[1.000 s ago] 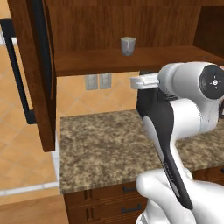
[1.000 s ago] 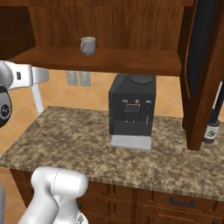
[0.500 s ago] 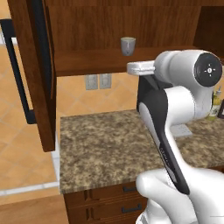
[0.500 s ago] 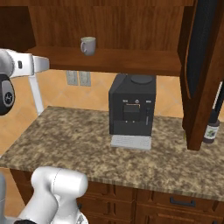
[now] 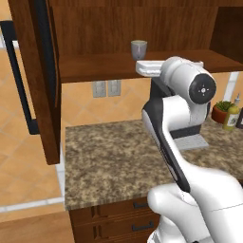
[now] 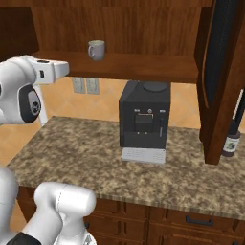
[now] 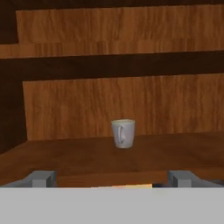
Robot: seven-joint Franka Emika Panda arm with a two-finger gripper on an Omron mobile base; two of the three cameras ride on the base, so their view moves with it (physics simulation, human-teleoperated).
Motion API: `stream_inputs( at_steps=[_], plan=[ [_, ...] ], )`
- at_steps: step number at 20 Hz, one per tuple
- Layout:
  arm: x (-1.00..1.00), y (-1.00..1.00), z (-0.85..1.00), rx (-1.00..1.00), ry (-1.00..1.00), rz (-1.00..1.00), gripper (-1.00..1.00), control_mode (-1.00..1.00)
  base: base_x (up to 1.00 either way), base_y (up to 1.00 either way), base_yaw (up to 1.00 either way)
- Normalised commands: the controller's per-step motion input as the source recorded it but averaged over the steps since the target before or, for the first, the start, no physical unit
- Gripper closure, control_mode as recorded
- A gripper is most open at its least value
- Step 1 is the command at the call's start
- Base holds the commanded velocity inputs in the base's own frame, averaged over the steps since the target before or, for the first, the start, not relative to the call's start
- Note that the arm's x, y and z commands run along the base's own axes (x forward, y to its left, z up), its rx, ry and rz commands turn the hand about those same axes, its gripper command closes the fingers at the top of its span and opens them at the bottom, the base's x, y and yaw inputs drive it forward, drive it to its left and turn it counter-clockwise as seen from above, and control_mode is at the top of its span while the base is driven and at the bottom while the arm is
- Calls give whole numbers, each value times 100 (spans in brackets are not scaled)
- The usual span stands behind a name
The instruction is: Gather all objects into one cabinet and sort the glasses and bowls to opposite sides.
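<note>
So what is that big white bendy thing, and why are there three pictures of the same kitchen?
The white thing is a robot arm. It stands in a pretend, computer-drawn kitchen. Two pictures come from cameras behind the arm, one on its left side and one on its right. The third comes from a camera on the arm's hand, looking forward.

On the speckled counter sits a black coffee machine. Above it is a brown wooden shelf with one grey mug standing upright on it.

The arm's tool is its pincher. Its two tips stand wide open and hold nothing. It points straight at the mug, which is apart from it, farther back on the shelf.
</note>
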Motion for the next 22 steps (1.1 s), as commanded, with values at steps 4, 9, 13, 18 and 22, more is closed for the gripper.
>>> stream_inputs(
  at_steps=[4,9,13,18,22],
  plan=[
    [10,-12,0,4,-5,0,-100,-100,0,0,0],
    [10,1,1,0,0,0,-100,-100,0,0,0],
    [21,0,20,0,1,-3,-100,-100,0,0,0],
    [18,0,1,0,13,-6,-100,-100,0,0,0],
    [9,0,0,0,8,-2,-100,-100,0,0,0]
  ],
)
